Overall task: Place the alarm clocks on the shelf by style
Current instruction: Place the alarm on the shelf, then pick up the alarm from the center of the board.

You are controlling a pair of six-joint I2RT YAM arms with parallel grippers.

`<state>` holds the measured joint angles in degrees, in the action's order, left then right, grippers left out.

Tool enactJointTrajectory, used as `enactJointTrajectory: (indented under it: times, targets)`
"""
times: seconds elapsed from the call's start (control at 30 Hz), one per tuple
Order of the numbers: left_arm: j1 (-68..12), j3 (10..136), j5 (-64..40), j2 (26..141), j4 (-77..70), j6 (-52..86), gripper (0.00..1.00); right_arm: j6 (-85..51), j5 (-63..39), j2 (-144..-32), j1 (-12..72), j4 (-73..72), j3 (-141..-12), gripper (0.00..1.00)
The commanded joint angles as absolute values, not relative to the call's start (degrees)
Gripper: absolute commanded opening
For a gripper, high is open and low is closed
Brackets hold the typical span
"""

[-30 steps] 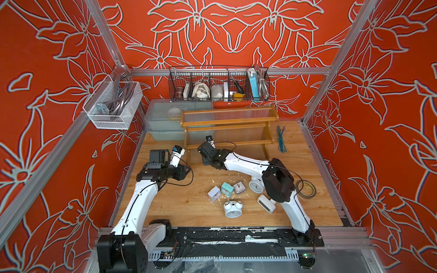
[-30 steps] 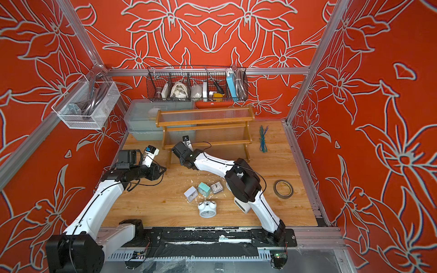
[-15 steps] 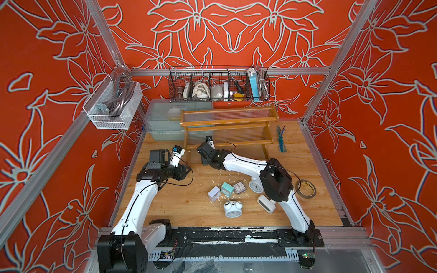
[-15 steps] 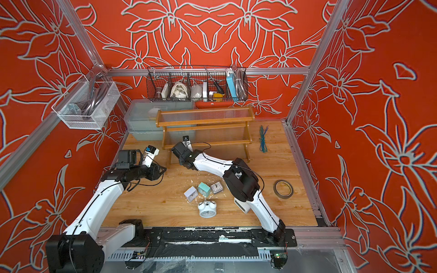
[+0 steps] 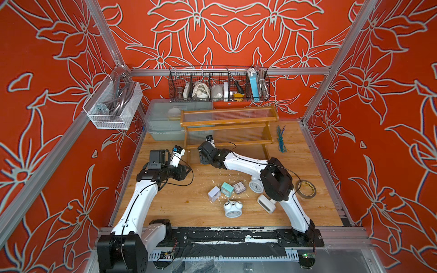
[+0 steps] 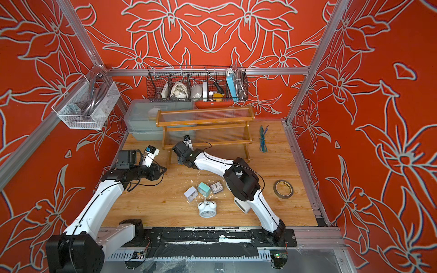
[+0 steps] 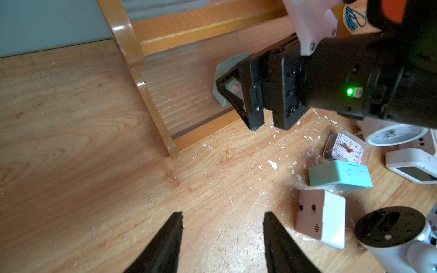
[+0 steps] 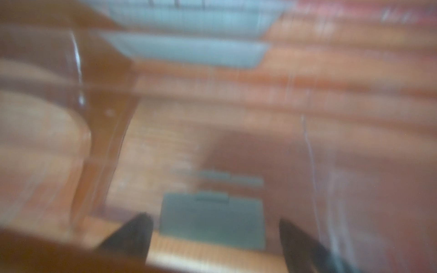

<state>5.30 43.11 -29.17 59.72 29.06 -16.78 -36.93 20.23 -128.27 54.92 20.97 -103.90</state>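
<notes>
Fingers spread, the right gripper (image 8: 214,219) seems to be leaving a square clock (image 7: 230,62) on the lowest tier of the shelf (image 5: 224,124); the left gripper (image 7: 223,214), near the shelf, gapes empty.

The right wrist view is smeared throughout; a grey-green square clock (image 8: 212,219) is made out between dark fingers (image 8: 132,234), but its face cannot be read. In the left wrist view it is half covered by the right gripper (image 7: 234,94). In a top view a round clock (image 5: 255,187) is partly hidden by the right arm (image 5: 275,180).
</notes>
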Motion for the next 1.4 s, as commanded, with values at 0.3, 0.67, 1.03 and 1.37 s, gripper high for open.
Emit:
enactJointTrajectory:
  times: [0.3,0.67,1.03,1.37]
  targets:
    - [5.64,42.54,-35.06,59.75,30.75,-19.39,0.56,-25.8,8.63,-111.53,54.88,18.98,-87.41,0.9]
    - [5.45,42.46,-36.65,61.02,30.94,-19.75,0.56,-17.78,-6.51,-102.36,57.13,19.1,-75.85,0.83]
    - [5.45,42.28,-36.3,61.25,30.94,-19.86,0.56,-19.68,-1.87,-97.69,62.93,24.18,-72.27,0.84]
    - [5.45,42.18,-36.39,61.87,30.76,-19.78,0.56,-22.37,3.55,-100.68,67.18,27.43,-72.05,0.87]
